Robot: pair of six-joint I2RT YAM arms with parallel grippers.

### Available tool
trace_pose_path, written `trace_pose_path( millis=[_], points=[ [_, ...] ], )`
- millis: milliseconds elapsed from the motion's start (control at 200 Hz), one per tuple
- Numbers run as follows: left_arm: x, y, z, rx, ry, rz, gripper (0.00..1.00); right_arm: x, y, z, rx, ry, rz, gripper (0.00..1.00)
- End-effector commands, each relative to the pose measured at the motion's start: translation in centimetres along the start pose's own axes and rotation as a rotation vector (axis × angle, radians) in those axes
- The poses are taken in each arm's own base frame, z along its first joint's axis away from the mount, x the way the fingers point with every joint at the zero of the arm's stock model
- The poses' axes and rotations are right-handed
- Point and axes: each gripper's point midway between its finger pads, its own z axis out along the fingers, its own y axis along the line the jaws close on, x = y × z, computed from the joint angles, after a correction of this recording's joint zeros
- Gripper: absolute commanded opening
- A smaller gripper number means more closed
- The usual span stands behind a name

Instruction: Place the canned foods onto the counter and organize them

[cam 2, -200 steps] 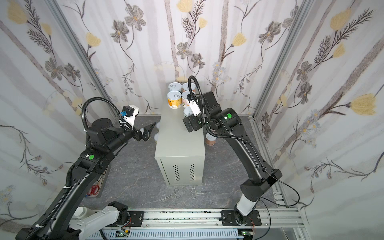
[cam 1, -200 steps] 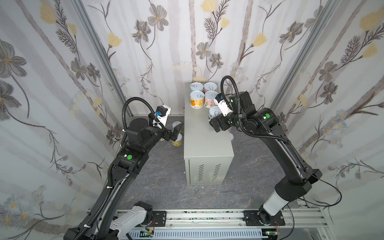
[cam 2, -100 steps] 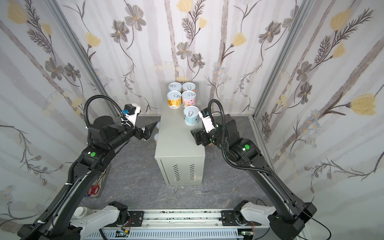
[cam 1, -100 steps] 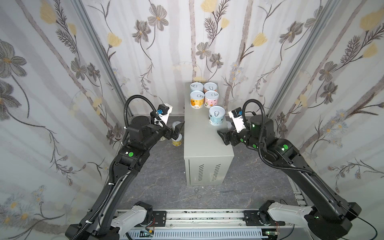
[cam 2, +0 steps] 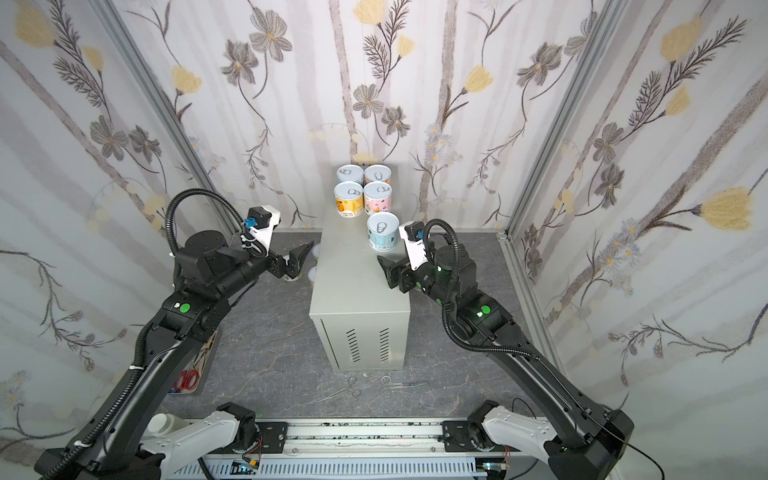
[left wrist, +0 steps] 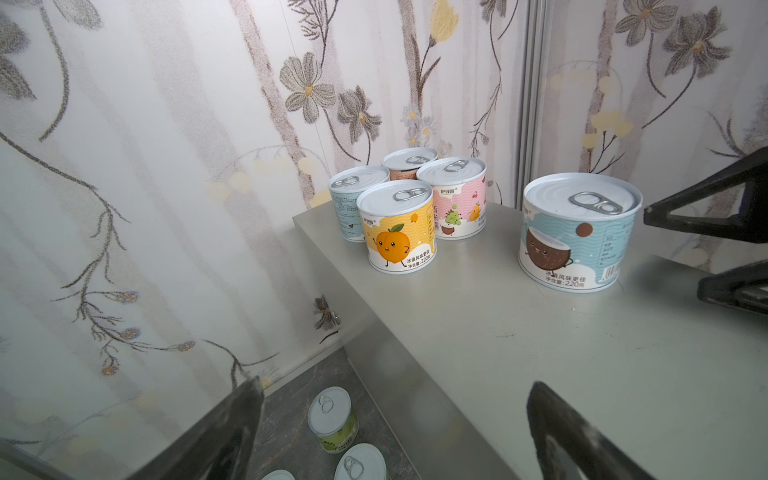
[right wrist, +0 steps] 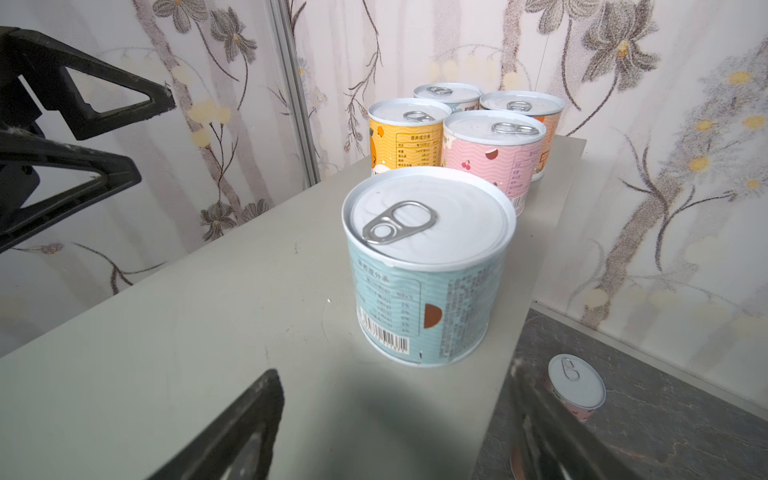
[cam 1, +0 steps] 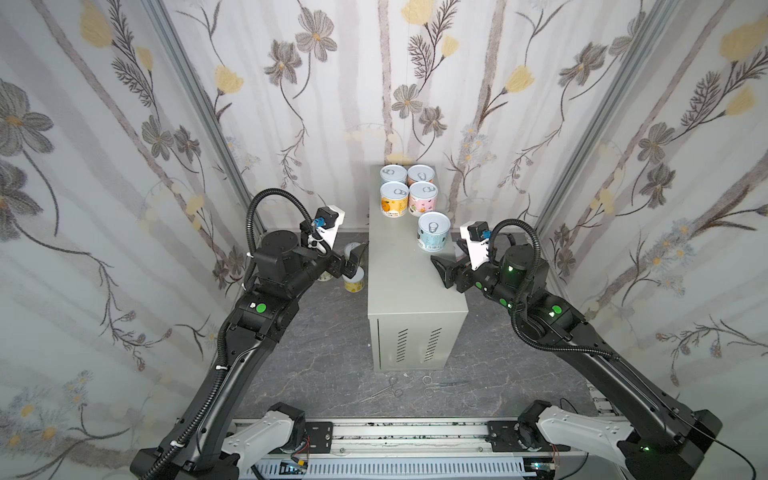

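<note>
Holds the black left gripper (cam 2: 303,257) apart and empty beside the tall light-grey metal cabinet (cam 1: 407,291), the black right gripper (cam 1: 445,262) likewise apart, near the upright silver-lidded light-blue-labelled tin (cam 1: 433,237) by its top's right edge.

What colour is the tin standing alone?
The tin is light blue with a brown coconut; best in the left wrist view.

Short round tins (left wrist: 577,237): pale metal lids, dull satin; pull-tabs shinier; printed paper labels, slight sheen.
Tall light-grey metal cabinet (left wrist: 540,353): painted, smooth, matt, faint scuffs on top.
Dark marbled floor (cam 1: 324,353): stone-look, low sheen.
Floral wall covering (cam 1: 124,166): fuzzy, cloth-like, matt.
On left gripper (left wrist: 395,382), black fingers (left wrist: 569,432): matt plastic, dusty.
</note>
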Motion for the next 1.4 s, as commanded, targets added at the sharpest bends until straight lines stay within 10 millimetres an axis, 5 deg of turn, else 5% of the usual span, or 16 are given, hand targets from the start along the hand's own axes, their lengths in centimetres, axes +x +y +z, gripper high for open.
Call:
trace_pose_path(
  millis=[0,1394],
  points=[
    [-0.5,0.3,0.2,-0.014,-0.016,0.025,1.0,-1.9,-0.3,0.5,0.017,-0.081,-0.026,0.82],
    [1.3,1.4,2.5,-0.055,0.031,0.084,1.0,-0.8,-2.7,6.5,0.05,-0.056,-0.031,0.69]
  ],
)
